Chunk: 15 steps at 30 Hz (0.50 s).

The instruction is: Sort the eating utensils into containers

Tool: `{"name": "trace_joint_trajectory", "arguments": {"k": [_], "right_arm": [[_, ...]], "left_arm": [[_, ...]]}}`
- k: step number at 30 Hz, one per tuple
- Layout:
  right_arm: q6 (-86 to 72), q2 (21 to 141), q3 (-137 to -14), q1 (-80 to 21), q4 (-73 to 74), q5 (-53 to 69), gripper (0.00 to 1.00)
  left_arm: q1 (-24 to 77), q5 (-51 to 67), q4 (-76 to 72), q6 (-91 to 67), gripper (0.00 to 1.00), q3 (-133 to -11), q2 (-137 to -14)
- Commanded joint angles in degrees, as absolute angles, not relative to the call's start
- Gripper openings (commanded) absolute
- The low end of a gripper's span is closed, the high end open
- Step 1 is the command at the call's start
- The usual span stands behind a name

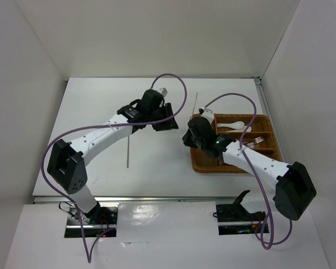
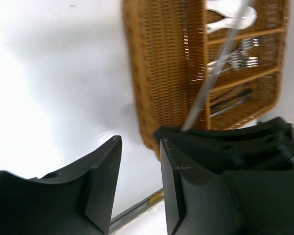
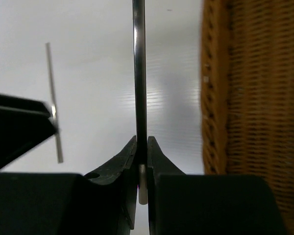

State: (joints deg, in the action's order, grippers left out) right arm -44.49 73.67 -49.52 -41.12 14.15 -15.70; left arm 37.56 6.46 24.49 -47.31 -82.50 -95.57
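Dark chopstick (image 3: 138, 73) pinched by right hand (image 3: 141, 143), long axis straight out beside wicker tray (image 3: 250, 98); left hand (image 2: 140, 144) about half open.

We see a rough woven wicker tray (image 2: 161, 63), shiny metal forks (image 2: 242, 56), smooth white spoons (image 1: 232, 124), a smooth white surface (image 1: 101, 112), and matt black plastic fingers (image 2: 105, 181).

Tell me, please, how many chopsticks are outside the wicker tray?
2. One loose chopstick lies on the table; the held chopstick is clamped in the right gripper near the wicker tray. More may be hidden.
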Motion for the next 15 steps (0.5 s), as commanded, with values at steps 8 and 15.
{"name": "trace_joint_trajectory", "arguments": {"k": [8,15], "right_arm": [[-49.16,68.56,-49.14,-31.83,35.33,-26.3,0.0],[-32.99,69.16,-47.55,-25.58,31.2,-18.3,0.03]], "left_arm": [[26.99,-2.81,32.25,-35.88,0.53,-78.67,-86.67],[17.59,-2.29,33.31,-31.91,0.53,-69.88,-83.76]]}}
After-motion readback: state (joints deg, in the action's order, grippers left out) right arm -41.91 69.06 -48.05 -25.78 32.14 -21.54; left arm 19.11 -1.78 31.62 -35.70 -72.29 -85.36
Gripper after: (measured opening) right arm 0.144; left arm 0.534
